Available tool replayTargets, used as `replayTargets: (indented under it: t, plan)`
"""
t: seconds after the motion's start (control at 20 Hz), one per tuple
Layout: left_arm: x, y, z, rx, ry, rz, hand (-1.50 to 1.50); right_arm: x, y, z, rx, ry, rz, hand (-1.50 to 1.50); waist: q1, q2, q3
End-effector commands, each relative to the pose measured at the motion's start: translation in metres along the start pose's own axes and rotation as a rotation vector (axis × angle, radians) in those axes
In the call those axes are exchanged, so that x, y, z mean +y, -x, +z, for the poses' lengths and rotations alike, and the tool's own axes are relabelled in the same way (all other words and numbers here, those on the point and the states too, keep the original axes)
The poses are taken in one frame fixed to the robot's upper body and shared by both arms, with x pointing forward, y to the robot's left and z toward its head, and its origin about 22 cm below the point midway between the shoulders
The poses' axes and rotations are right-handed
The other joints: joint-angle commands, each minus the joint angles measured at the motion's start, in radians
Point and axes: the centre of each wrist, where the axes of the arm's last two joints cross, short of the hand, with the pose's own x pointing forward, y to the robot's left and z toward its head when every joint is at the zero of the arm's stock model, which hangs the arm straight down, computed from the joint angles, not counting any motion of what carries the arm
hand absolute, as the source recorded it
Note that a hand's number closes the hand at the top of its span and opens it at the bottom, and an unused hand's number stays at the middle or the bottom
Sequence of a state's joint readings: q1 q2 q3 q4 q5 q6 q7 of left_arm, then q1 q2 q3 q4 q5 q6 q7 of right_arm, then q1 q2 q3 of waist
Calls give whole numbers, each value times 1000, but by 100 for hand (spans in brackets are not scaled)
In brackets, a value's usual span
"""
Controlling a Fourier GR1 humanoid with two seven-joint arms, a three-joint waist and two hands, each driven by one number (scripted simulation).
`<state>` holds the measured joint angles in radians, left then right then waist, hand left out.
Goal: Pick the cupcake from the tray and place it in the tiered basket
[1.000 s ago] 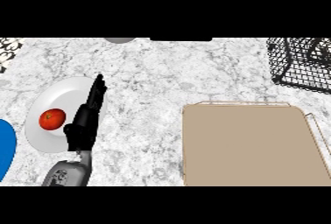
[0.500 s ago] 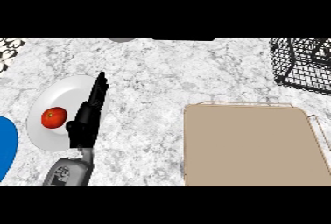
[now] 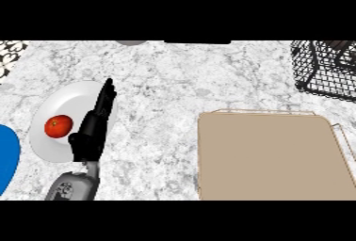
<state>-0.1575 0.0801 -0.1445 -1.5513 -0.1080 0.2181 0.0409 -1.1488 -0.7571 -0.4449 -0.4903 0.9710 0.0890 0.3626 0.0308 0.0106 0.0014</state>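
- Since a second ago the view has slid left: basket (image 3: 327,70) and tray (image 3: 271,157) sit further right; left hand (image 3: 94,124) hardly moved.
- Left hand open, fingers straight, over the white plate's (image 3: 49,148) right edge; tomato (image 3: 58,125) just beside it.
- Tray at lower right, its surface bare; cupcake not visible; basket cut by the top right edge.
- Bare counter (image 3: 181,84) between plate and tray; blue object (image 3: 7,157) at left edge.

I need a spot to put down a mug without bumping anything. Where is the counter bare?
The widest bare marble lies between the white plate and the tan tray, running up to the far edge. The tray's top also shows nothing on it. It is crowded at the left, where the left robot hand overlaps the plate holding a tomato, and around the wire basket.
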Motion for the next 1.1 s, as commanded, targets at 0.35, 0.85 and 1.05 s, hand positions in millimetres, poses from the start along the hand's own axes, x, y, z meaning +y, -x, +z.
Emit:
replayTargets:
  t: [0.35,0.85,1.05]
  plan:
    - [7,11,3,6,-12,-21,0,-46,47,-9,135,228,-368,-150,-13,-3,-1]
    - [26,3,5,41,-66,-12,0,-122,180,10,225,271,-611,-150,-65,-20,-1]
    - [14,4,2,28,-90,-17,0,-117,241,28,201,255,-625,-150,-92,-24,-1]
